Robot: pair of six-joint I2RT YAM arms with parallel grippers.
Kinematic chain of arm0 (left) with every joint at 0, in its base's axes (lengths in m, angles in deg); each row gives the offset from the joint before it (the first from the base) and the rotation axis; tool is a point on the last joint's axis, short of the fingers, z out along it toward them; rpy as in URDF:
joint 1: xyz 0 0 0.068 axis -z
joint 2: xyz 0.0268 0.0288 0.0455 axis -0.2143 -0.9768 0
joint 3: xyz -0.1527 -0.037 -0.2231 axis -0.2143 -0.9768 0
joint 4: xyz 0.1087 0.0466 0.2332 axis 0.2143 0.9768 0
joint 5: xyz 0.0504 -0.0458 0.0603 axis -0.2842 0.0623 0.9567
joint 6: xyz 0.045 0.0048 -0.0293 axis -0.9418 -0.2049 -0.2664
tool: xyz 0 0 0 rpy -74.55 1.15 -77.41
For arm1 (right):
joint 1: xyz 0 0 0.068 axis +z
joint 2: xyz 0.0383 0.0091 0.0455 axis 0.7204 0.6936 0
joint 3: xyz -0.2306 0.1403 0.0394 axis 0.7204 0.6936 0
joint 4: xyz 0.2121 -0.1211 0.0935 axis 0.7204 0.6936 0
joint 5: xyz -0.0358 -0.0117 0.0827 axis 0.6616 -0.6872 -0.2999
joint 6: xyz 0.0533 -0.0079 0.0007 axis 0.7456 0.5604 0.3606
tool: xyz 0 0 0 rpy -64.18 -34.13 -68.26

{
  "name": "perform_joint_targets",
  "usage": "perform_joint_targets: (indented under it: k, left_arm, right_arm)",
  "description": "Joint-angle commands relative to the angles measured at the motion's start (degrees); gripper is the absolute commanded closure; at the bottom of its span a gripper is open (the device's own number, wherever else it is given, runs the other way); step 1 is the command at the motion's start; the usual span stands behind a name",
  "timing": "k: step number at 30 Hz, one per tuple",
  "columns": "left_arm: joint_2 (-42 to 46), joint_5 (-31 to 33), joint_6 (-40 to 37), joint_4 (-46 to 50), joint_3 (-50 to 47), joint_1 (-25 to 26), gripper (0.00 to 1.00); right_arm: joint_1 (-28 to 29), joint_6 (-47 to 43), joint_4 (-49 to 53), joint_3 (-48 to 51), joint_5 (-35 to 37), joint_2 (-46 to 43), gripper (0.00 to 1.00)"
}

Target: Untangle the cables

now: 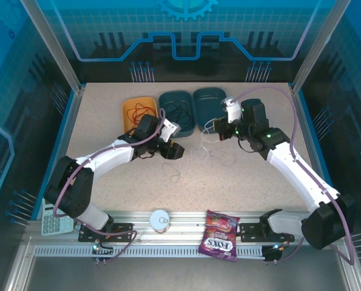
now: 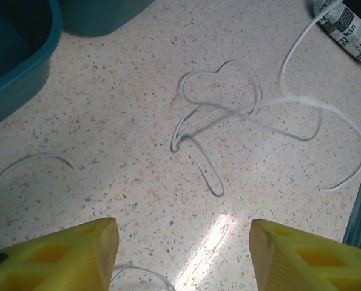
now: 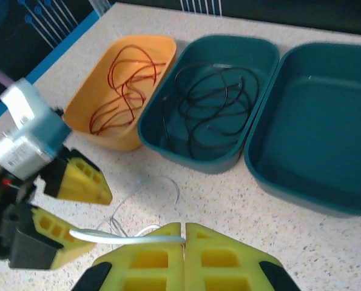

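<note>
Two arms elbow inward: right gripper (image 3: 183, 233) pinches a thin white cable (image 3: 125, 238), left gripper (image 2: 183, 242) hangs open over more loose white loops. Red cables (image 3: 124, 86) curl in an orange tub (image 3: 116, 138), black cables (image 3: 216, 103) in a teal tub (image 3: 192, 154).

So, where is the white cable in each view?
Top external: the white cable lies mid-table, just before the teal trays.
Left wrist: the white cable loops across the middle; trays at upper left.
Right wrist: the white cable sits bottom centre, pinched in the right gripper; trays above.
Shared landmark: the teal trays.
</note>
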Motion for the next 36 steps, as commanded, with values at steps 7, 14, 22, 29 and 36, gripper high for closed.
perform_joint_targets:
  k: [7, 14, 22, 29, 36]
  left_arm:
    - [8.5, 3.5, 4.2, -19.2, -9.9, 0.8, 0.27]
    - [5.1, 4.0, 3.0, -28.4, -10.1, 3.8, 0.26]
    - [0.4, 8.7, 6.6, -32.1, -7.6, 4.8, 0.64]
    - [3.1, 15.8, 9.3, -32.6, -11.0, 4.8, 1.0]
    - [9.4, 17.5, 11.8, -34.1, -18.7, 2.1, 1.0]
  right_arm:
    - [8.0, -5.8, 5.6, -11.1, 4.7, -0.3, 1.0]
    - [9.6, -4.4, 5.1, -13.6, 3.0, 1.5, 1.0]
    - [11.1, -3.6, 4.5, -13.1, 2.9, 0.5, 1.0]
    - [10.8, -3.6, 9.7, -14.9, 18.8, -1.4, 1.0]
    - [3.7, 2.2, 19.3, -18.1, 39.4, -3.3, 1.0]
